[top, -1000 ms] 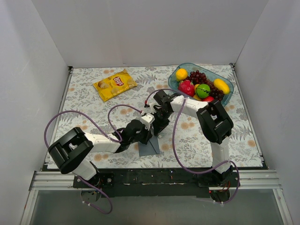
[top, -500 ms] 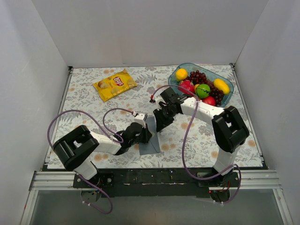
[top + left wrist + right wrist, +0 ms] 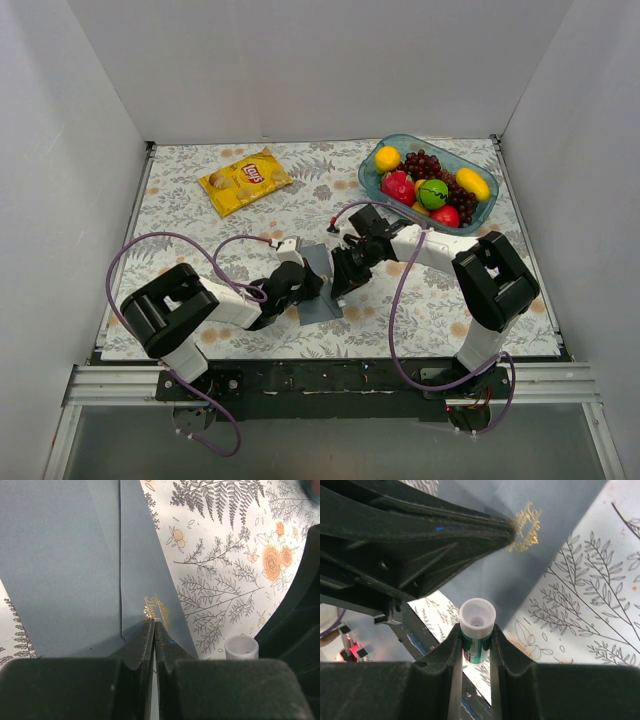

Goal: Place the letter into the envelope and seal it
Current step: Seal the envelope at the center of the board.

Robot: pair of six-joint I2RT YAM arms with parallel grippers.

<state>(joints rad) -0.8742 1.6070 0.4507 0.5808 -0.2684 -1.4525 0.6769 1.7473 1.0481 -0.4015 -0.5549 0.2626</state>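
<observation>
Fruit [image 3: 432,192] fills bowl [image 3: 368,180]; left end effector [image 3: 154,622] presses on envelope [image 3: 65,565], right end effector [image 3: 476,636] pinches glue stick [image 3: 477,617]

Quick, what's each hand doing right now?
Left hand: closed, tips on the flat grey-blue paper envelope.
Right hand: closed on a small green tube with white cap.

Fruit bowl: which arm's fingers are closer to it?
Right. The right fingers, gripping a glue stick, sit just nearer the fruit bowl, off its near-left side. The left fingers, pressing on the envelope, lie beside them, farther left.
</observation>
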